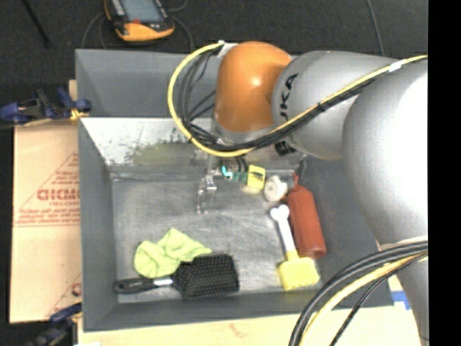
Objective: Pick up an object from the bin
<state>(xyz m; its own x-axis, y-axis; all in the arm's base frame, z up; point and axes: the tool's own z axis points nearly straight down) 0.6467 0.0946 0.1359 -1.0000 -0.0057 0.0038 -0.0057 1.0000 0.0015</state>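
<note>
Dark floor [288, 20] behind the bin. The grey bin [97, 215] held a green cloth [162, 254] at 7 o'clock, a black hairbrush [205, 274] at 6 and a red bottle [306, 222] at 4. The jaws hung mid-bin over bare metal, a small yellow block [254, 179] at their 3 o'clock — wide or narrow, couldn't tell.

The arm [346, 114] hides the bin's [97, 215] right side — one small yellow thing [254, 179] beneath is unidentifiable.
</note>
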